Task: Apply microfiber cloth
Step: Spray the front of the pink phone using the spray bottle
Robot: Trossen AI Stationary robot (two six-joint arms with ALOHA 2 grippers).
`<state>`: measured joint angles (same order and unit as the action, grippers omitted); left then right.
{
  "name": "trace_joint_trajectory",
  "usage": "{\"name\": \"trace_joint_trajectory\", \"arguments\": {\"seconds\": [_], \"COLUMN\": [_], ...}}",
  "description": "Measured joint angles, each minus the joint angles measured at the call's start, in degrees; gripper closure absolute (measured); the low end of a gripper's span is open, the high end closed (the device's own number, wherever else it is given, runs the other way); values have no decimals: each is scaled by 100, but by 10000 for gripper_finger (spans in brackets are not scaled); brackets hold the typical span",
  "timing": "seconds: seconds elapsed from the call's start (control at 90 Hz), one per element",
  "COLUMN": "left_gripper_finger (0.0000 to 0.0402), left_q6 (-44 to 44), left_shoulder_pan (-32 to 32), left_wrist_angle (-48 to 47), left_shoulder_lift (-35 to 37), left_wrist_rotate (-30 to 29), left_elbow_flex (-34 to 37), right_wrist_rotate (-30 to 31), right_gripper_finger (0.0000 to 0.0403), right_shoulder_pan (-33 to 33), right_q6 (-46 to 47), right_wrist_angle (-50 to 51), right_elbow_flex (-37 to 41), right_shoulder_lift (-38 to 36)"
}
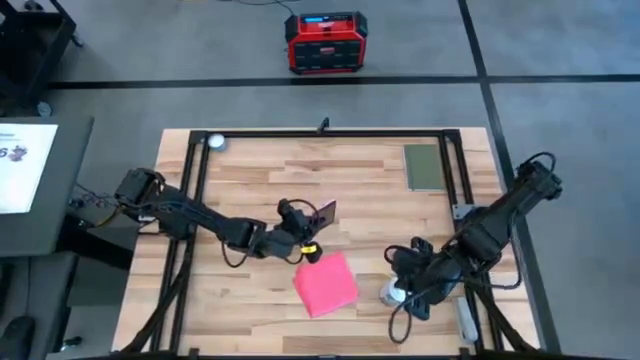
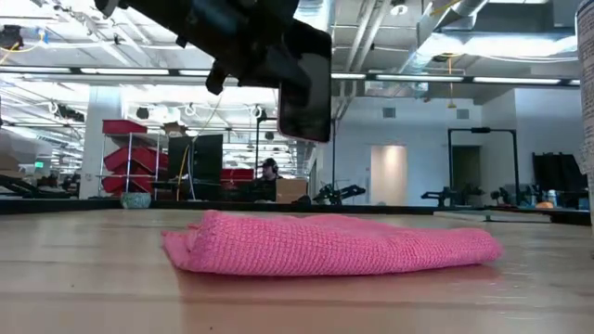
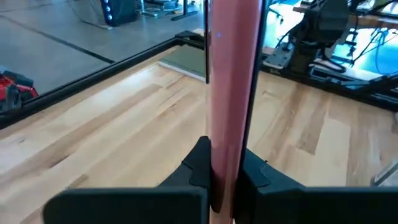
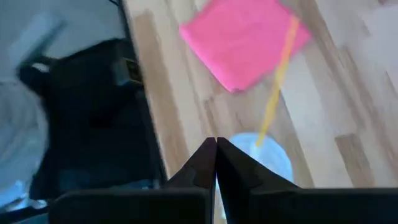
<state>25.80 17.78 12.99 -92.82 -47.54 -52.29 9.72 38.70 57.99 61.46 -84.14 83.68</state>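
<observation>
From above: microfiber cloth point(image 1: 326, 284) flat on the wooden table point(image 1: 250, 175), near its front edge, just in front of and apart from the left gripper point(image 1: 312, 232); left gripper clamped on a pale-pink phone point(image 1: 324, 212) held on edge above the boards; right gripper point(image 1: 403, 279) well to the cloth's right, beside a white can; olive-green pad point(image 1: 423, 167) at the far right corner; red case point(image 1: 325, 43) on the floor beyond, lettering unreadable; sheet point(image 1: 22, 166) at far left showing a "6". From table height: cloth point(image 2: 329, 244) lying in a low rumpled heap, phone point(image 2: 304, 83) hanging dark-faced above and behind it, clear of the fabric. From the left wrist: phone point(image 3: 229, 87) upright, pinched between both fingers point(image 3: 194, 169). From the right wrist: right gripper point(image 4: 216, 144) with fingertips pressed together on nothing, cloth point(image 4: 244, 37) well ahead on the boards, can top point(image 4: 261, 158) close by with a yellow straw point(image 4: 277, 81) slanting toward the cloth.
</observation>
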Motion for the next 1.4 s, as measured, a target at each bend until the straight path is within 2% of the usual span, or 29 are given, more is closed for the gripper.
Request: {"name": "trace_joint_trajectory", "arguments": {"seconds": [0.367,0.689,0.944,1.156,1.4], "left_gripper_finger": [399,399,399,399,399], "left_q6": [42,42,-59,-268,-589], "left_shoulder_pan": [0,0,-158,-396,-545], "left_wrist_angle": [-57,-106,-126,246,1107], "left_shoulder_lift": [-2,-2,-2,-7,-254], "left_wrist_rotate": [7,5,14,439,1034], "left_elbow_flex": [0,0,0,0,-15], "right_wrist_rotate": [-207,69,613,728,539], "right_gripper_finger": [403,403,403,403,403], "right_shoulder_pan": [-101,-103,-107,-213,-249], "right_q6": [325,486,-190,-536,-229], "right_wrist_angle": [276,709,590,599,1039], "right_elbow_flex": [-13,-16,-321,-586,-597], "right_shoulder_lift": [178,168,201,188,188]}}
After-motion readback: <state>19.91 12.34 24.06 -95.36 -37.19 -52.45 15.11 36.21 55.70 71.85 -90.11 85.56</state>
